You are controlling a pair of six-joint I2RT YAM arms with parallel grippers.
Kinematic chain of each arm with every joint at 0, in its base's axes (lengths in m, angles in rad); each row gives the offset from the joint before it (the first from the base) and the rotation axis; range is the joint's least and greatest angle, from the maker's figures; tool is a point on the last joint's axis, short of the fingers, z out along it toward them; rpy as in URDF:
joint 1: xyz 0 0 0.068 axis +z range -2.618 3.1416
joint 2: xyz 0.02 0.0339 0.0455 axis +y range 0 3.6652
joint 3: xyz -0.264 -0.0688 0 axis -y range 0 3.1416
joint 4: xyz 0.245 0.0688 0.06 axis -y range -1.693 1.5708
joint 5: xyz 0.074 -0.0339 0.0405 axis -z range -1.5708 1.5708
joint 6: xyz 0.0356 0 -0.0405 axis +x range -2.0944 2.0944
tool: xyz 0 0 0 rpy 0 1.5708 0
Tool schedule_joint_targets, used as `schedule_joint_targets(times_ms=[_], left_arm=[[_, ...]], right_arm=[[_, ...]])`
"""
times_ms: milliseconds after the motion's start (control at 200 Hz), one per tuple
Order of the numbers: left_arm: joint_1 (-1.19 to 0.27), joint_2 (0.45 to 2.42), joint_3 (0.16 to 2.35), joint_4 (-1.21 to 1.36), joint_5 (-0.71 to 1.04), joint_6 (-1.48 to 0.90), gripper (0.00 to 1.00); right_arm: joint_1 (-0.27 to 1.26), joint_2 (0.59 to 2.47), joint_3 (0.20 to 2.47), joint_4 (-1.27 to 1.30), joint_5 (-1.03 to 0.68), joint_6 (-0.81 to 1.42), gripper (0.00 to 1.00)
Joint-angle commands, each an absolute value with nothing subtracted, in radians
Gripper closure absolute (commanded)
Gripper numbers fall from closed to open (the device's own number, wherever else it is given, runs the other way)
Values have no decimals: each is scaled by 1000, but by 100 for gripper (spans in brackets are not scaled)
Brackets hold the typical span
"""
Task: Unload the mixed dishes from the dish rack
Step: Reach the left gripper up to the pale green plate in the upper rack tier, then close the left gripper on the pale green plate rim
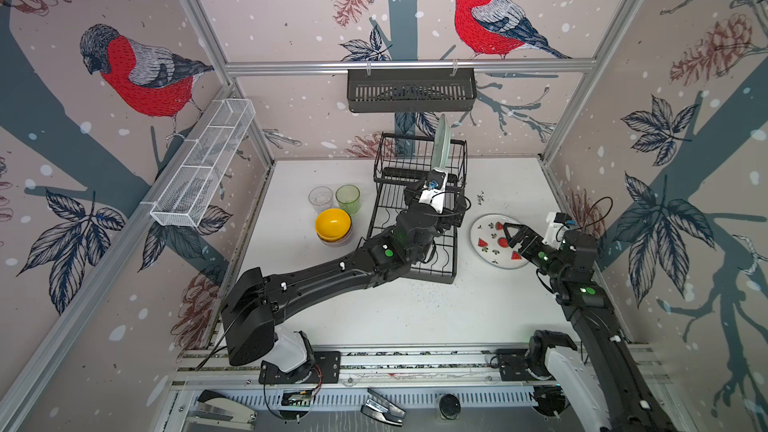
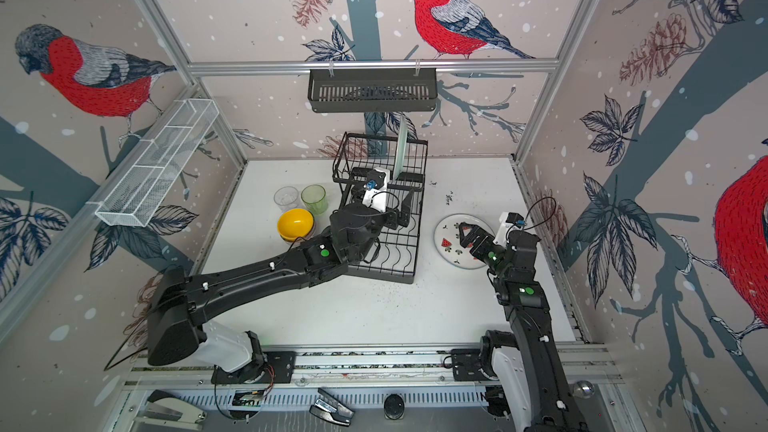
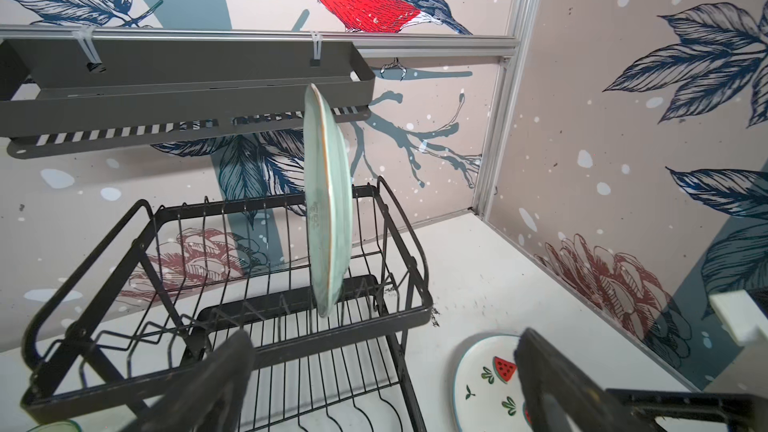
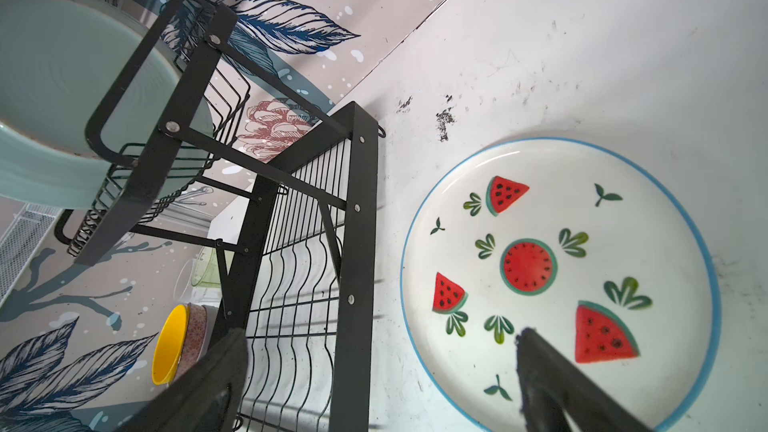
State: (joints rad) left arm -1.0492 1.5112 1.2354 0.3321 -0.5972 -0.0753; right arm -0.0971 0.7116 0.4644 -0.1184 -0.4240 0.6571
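The black wire dish rack (image 1: pixel 446 268) (image 2: pixel 405 272) stands at the back middle of the table. A mint plate (image 1: pixel 441 145) (image 3: pixel 328 218) (image 4: pixel 62 76) stands on edge in its raised basket. My left gripper (image 3: pixel 382 344) (image 1: pixel 434 191) hovers open over the flat tray, just short of the basket and holding nothing. A white plate with watermelons (image 1: pixel 488 238) (image 4: pixel 561 222) lies flat on the table to the right of the rack. My right gripper (image 4: pixel 381 338) (image 1: pixel 507 235) is open above that plate's near-rack edge. Left of the rack stand a clear tumbler (image 1: pixel 320 198), a green tumbler (image 1: pixel 348 197) and a yellow bowl (image 1: pixel 333 224) topping a stack.
A long black slotted basket (image 1: pixel 411 91) hangs on the back rail above the rack. A white mesh trough (image 1: pixel 203 164) is fixed along the left wall. Staplers (image 1: pixel 224 409) lie below the front rail. Bare white table (image 1: pixel 415 309) lies in front of the rack.
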Motion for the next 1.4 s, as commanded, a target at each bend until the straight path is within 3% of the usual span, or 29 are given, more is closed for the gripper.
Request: schedule_joint_targets(times_ms=[0, 430, 605, 790, 1011, 1166, 1241, 1396], left_arm=[[-1007, 1530, 1304, 244, -539, -121, 2], [-882, 1732, 1588, 83, -379, -177, 3], [-850, 1792, 1675, 39, -331, -201, 26], [-848, 1824, 1715, 14, -374, -186, 42], [-844, 1856, 1744, -3, -415, -157, 50], [-840, 1877, 1762, -5, -433, -140, 50], [-838, 1889, 1778, -16, -441, -134, 57], [-835, 1909, 1803, -32, -453, -115, 62]], right_arm=[[-95, 723, 461, -76, -453, 640, 1], [-95, 730, 433, -79, -453, 603, 1], [-95, 705, 403, -72, -442, 610, 0], [-101, 706, 396, -77, -430, 601, 1], [-110, 715, 400, -84, -432, 597, 0], [-114, 711, 399, -91, -433, 595, 1], [-117, 709, 397, -95, -431, 595, 1], [-121, 708, 394, -96, -432, 594, 1]])
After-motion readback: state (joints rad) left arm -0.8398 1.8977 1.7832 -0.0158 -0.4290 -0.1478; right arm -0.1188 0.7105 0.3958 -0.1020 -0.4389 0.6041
